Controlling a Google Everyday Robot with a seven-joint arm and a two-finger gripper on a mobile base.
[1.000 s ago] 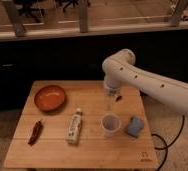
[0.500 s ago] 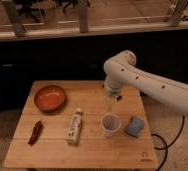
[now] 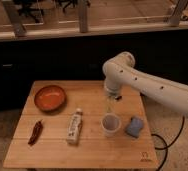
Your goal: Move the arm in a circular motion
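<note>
Near the front edge of the counter (image 3: pixel 87 155) some things lie in one row. From the left edge to the right edge they are a dried red chili (image 3: pixel 35 132), a small bottle (image 3: pixel 75 126) on its side, a white cup (image 3: pixel 111 124) standing upright, and a blue sponge (image 3: pixel 134 126) just beside the cup.

To make the circle well, I think the motion should be level and smooth and should keep its height. In this way the tip passes over the cup and does not knock it.

The claw (image 3: pixel 108 104) hangs over the middle of the counter, just behind and above the cup. It seems to touch nothing, and I cannot tell if it is open or closed.

An orange bowl (image 3: pixel 50 97) sits toward the back left corner. The arm (image 3: pixel 152 87) comes in from beyond the right edge and bends down over the back part of the counter.
</note>
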